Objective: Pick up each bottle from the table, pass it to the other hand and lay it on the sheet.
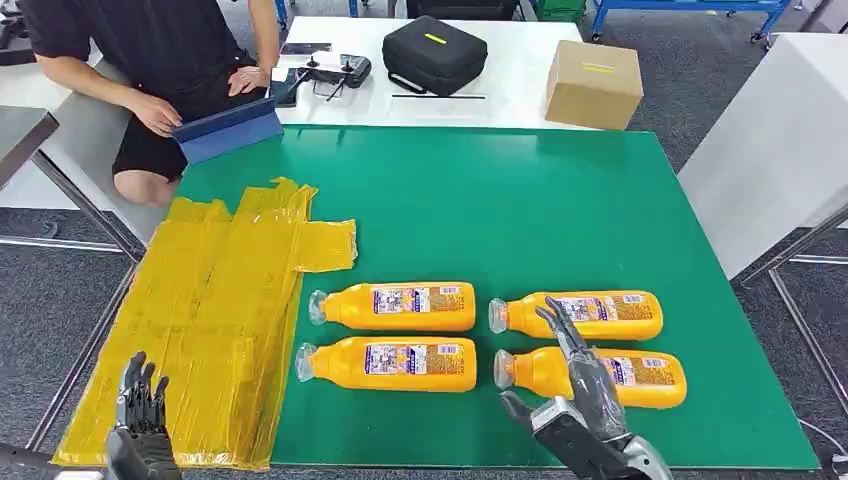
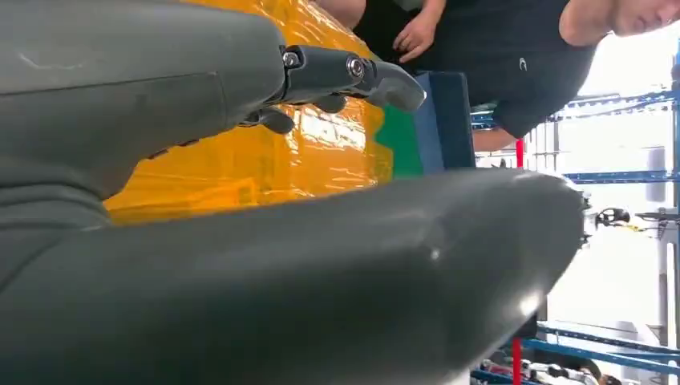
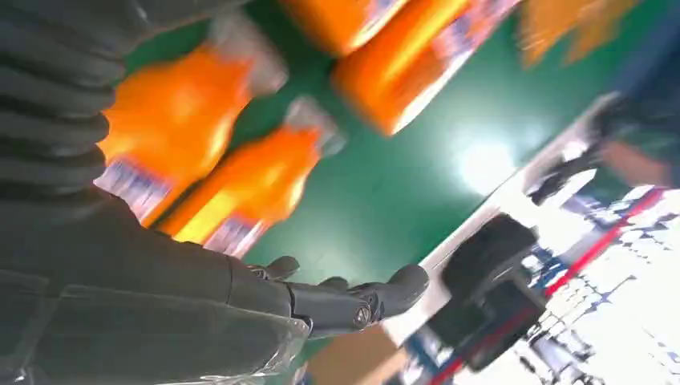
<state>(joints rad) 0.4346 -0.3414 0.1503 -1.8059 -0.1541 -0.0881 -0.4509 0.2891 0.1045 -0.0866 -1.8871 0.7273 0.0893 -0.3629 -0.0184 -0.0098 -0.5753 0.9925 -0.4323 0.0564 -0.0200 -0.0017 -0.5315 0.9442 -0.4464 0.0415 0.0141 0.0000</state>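
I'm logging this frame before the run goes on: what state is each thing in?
Four orange bottles: lying on the green mat, capped.
Yellow sheet: flat, nothing on it.
Left hand: open, above the sheet.
Right hand: open, over the near right bottle.

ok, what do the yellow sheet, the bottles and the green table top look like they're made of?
Yellow sheet: looks like thin glossy plastic film or tape in overlapping strips; it wrinkles and throws glare.
Bottles: probably smooth plastic, orange, with printed labels and clear caps.
Green table top: matte mat or board, uniform with a bright spot of glare; the exact material is unclear.
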